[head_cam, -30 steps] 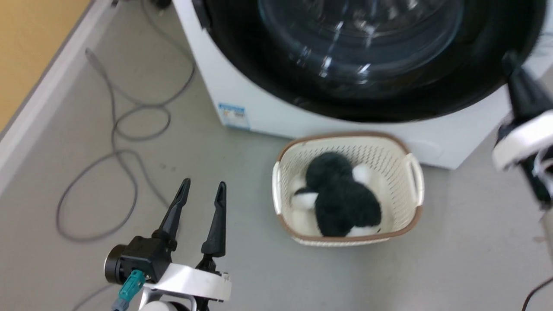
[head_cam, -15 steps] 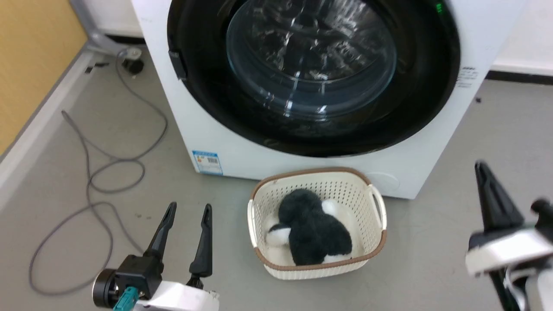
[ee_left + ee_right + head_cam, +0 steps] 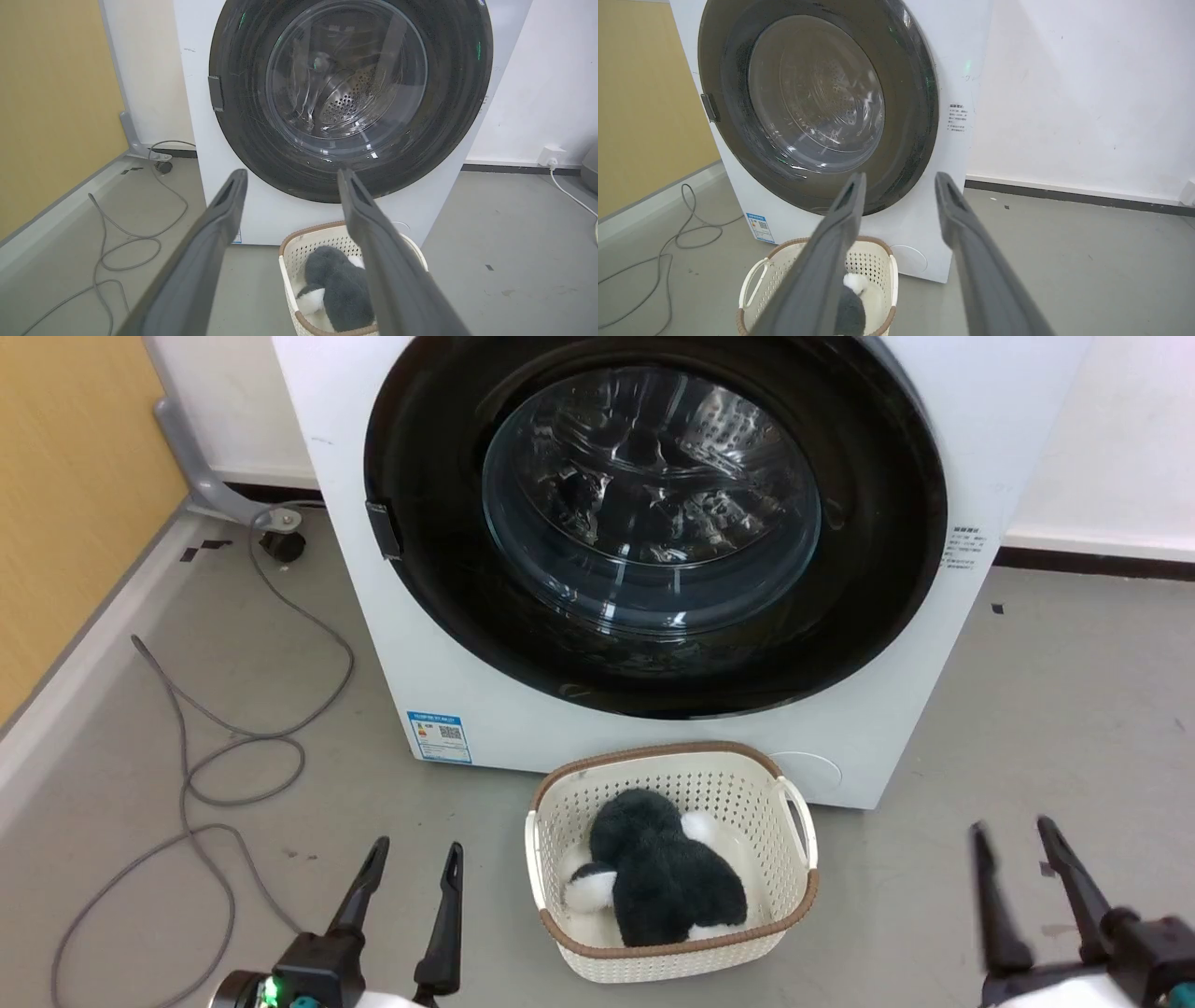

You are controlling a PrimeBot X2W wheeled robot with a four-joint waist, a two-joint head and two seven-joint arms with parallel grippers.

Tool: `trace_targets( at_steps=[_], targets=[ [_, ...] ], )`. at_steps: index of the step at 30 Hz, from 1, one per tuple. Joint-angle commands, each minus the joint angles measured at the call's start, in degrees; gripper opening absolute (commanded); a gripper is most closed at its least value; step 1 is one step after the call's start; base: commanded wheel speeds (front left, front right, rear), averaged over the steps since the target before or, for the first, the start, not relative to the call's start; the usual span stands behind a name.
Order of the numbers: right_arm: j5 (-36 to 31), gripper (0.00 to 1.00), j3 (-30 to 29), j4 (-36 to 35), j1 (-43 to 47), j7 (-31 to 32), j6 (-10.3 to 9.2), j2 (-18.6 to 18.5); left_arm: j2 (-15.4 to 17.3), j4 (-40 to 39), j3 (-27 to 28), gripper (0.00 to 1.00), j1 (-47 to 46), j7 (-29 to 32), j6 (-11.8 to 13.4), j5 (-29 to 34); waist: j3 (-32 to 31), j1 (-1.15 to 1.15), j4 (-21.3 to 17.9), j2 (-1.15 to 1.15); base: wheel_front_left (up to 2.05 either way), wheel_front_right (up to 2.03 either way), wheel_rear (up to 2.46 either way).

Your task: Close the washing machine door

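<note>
The washing machine (image 3: pixel 523 728) is a white front-loader facing me. Its door (image 3: pixel 653 513), a black-rimmed disc with a bulging glass window, lies flush against the machine's front, with the steel drum visible through the glass. My left gripper (image 3: pixel 418 847) stands open at the lower left, well short of the machine. My right gripper (image 3: pixel 1012 828) stands open at the lower right, clear of the door, with nothing between its fingers. In the left wrist view the left gripper (image 3: pixel 293 173) points at the door (image 3: pixel 350 93). In the right wrist view the right gripper (image 3: pixel 900 176) points at the door (image 3: pixel 817 102).
A cream laundry basket (image 3: pixel 672 754) holding a black and white plush toy (image 3: pixel 663 882) stands on the floor just before the machine. A grey cable (image 3: pixel 233 747) loops over the floor at the left, beside a yellow wall (image 3: pixel 65 476). Bare grey floor lies to the right.
The head camera has pulled back, so the machine looks smaller. My right gripper has come away from the door's right rim and opened. The left gripper stays open.
</note>
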Motion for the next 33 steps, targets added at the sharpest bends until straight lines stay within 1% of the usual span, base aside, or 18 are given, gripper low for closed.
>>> trace_targets(
  at_steps=[1, 7, 22, 23, 33],
  targets=[
    [-0.27, 1.0, -0.12, -0.37, 0.94, -0.4, -0.05, 0.58, 0.05, 0.15, 0.04, 1.0, 0.71, -0.24, 0.15, 0.43, -0.09, 0.01, 0.01, 0.0, 0.0, 0.0, 0.0],
    [-0.63, 1.0, -0.32, -0.56, 2.73, -0.64, -0.05, 1.54, 0.05, 0.86, -0.12, 1.0, 1.08, -0.24, 0.15, 1.28, -0.62, 0.01, 0.32, 0.0, 0.0, 0.0, 0.0],
    [0.53, 1.0, -0.49, -2.31, 2.36, -0.67, -0.05, 1.7, 0.05, 0.26, 0.06, 1.0, 1.11, -0.24, -0.23, 1.79, -0.59, 0.01, 0.38, 0.0, 0.0, 0.0, 0.0],
    [0.26, 0.0, -0.41, -1.93, 2.04, -0.39, 0.0, 1.37, 0.0, 0.42, 0.14, 0.0, 0.47, 0.04, -0.01, 1.73, -0.6, 0.01, 0.37, 0.0, 0.0, 0.0, 0.0],
    [0.02, 0.0, -0.06, -2.02, 1.68, 0.45, 0.0, 1.39, -0.01, 0.09, 0.46, 0.0, 0.23, 0.95, 0.17, 1.96, -0.55, 0.01, 0.0, 0.0, 0.0, 0.0, 0.0]
  ],
)
